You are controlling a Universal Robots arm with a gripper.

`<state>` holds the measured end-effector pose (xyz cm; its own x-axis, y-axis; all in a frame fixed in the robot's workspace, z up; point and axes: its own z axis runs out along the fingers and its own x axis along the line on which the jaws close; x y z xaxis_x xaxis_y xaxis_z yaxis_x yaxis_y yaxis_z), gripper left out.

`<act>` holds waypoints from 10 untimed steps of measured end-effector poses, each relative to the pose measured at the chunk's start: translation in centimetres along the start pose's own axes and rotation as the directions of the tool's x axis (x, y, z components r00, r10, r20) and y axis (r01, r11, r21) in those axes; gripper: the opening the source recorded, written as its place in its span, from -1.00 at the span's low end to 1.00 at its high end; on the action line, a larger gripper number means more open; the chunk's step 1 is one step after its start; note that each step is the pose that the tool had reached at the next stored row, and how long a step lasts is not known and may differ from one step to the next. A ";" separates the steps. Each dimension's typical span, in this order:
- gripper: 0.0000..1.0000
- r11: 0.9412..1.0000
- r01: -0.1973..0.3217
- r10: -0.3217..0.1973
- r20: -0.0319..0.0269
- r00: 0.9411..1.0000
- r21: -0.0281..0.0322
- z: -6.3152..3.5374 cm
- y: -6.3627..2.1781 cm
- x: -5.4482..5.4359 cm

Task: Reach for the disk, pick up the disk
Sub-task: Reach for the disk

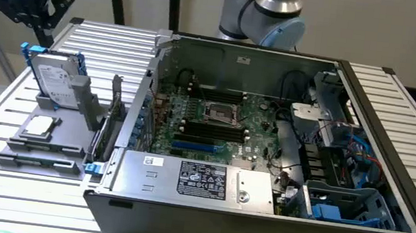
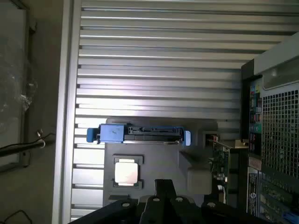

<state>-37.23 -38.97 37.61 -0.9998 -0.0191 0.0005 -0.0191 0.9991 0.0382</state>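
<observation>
The disk (image 1: 56, 80) is a silver-grey hard drive with a white label in a blue carrier. It stands upright on edge in a grey holder (image 1: 74, 137) on the slatted table, at the exterior view's left. In the wrist view the disk (image 2: 140, 133) appears edge-on from above, with blue tabs at both ends. My gripper (image 1: 20, 1) hangs high above the table's far left corner, well apart from the disk and holding nothing. Its black body (image 2: 163, 203) shows in the wrist view.
A small square silver chip (image 1: 39, 126) (image 2: 126, 171) lies on the grey tray in front of the disk. The open computer case (image 1: 388, 170) fills the middle and right, with a silver box with a black label (image 1: 201, 179) inside. Upright cards (image 1: 111, 118) stand between holder and case.
</observation>
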 end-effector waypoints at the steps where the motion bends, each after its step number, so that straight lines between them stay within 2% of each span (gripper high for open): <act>1: -0.79 1.000 0.000 0.000 0.000 1.000 0.000 0.00 0.00 0.0; 10: -0.79 1.000 0.000 0.000 0.000 1.000 0.000 0.00 0.00 0.0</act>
<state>-37.23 -38.97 37.61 -0.9998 -0.0191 0.0005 -0.0191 0.9991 0.0382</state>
